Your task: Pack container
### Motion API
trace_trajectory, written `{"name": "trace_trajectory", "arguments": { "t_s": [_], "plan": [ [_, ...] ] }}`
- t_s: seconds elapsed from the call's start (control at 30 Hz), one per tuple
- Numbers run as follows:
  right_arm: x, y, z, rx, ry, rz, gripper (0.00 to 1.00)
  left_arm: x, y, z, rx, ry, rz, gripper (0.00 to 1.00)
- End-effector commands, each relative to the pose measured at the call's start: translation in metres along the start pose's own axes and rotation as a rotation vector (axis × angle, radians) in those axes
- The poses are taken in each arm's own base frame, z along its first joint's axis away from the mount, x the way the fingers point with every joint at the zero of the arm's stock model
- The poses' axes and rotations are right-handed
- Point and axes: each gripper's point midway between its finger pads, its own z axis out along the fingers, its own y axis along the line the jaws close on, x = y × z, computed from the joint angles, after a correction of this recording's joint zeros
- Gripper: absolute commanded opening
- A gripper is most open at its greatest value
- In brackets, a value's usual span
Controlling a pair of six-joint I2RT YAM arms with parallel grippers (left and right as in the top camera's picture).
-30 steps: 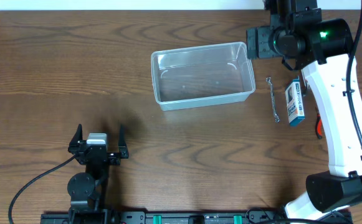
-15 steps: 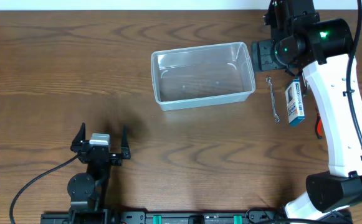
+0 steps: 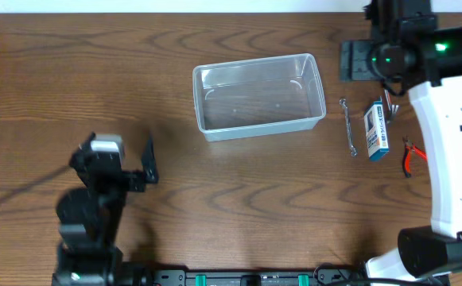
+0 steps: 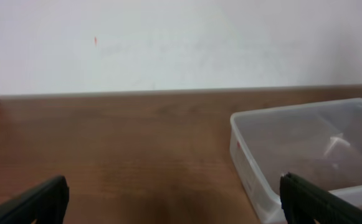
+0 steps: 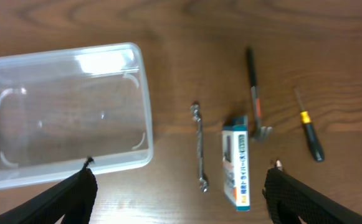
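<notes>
Hovering spread, the right pincer (image 5: 182, 165) should drop onto the hammer-like tool beside the box (image 5: 199, 149), jaws straddling its shaft crosswise; left pincer (image 4: 173, 180), also spread, faces the container (image 4: 243, 162).

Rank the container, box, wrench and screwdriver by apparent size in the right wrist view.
1. container
2. box
3. wrench and screwdriver: similar length, both thin, too close to rank.

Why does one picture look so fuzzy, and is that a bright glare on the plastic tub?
Left wrist view: soft and hazy throughout, the container blurred at its edges. Right wrist view: sharper, and yes, a white glare patch near the container's upper right corner. Overhead view: mostly crisp, pale highlights along its walls.
</notes>
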Motion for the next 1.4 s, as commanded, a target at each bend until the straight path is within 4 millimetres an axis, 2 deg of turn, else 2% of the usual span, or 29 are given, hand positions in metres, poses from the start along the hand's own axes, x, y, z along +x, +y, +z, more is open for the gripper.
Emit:
{"name": "trace_trajectory", "arguments": {
  "t_s": [0.0, 0.2, 0.27, 0.33, 0.5, 0.6, 0.7, 0.8, 0.83, 0.97, 1.13, 1.37],
  "plan": [
    [-0.007, -0.021, -0.023, 0.023, -0.068, 0.047, 0.88, -0.043, 0.002, 0.013, -0.010, 0.088, -0.020, 0.98],
    [-0.011, -0.036, -0.039, -0.008, -0.112, 0.097, 0.94, -0.097, 0.003, 0.037, -0.002, 0.260, -0.033, 0.98],
    [-0.012, -0.043, -0.044, -0.003, -0.125, 0.109, 0.95, -0.108, 0.003, 0.047, -0.006, 0.263, -0.067, 0.98],
    [-0.011, -0.048, -0.047, 0.006, -0.132, 0.116, 0.97, -0.108, -0.001, 0.054, 0.010, 0.276, -0.139, 0.98],
    [0.001, -0.060, -0.051, 0.029, -0.091, 0.098, 0.97, -0.086, -0.013, 0.062, 0.079, 0.368, -0.162, 0.99],
    [0.005, -0.066, -0.050, 0.038, -0.075, 0.109, 0.96, -0.064, -0.013, 0.070, 0.075, 0.458, -0.177, 0.54],
    [0.004, -0.070, -0.050, 0.045, -0.081, 0.120, 0.96, -0.034, -0.013, 0.082, 0.030, 0.579, -0.317, 0.40],
    [0.005, -0.072, -0.050, 0.049, -0.079, 0.124, 0.95, -0.003, -0.016, 0.097, -0.033, 0.697, -0.484, 0.13],
    [0.005, -0.072, -0.050, 0.049, -0.078, 0.124, 0.95, 0.005, -0.019, 0.102, -0.043, 0.726, -0.507, 0.10],
    [0.005, -0.073, -0.050, 0.053, -0.077, 0.125, 0.95, 0.040, -0.049, 0.120, 0.003, 0.865, -0.569, 0.09],
    [0.006, -0.074, -0.049, 0.057, -0.073, 0.124, 0.95, 0.082, -0.082, 0.125, 0.004, 1.039, -0.613, 0.06],
    [0.009, -0.073, -0.045, 0.058, -0.049, 0.123, 0.96, 0.117, -0.101, 0.115, -0.082, 1.195, -0.676, 0.06]
  ]
}}
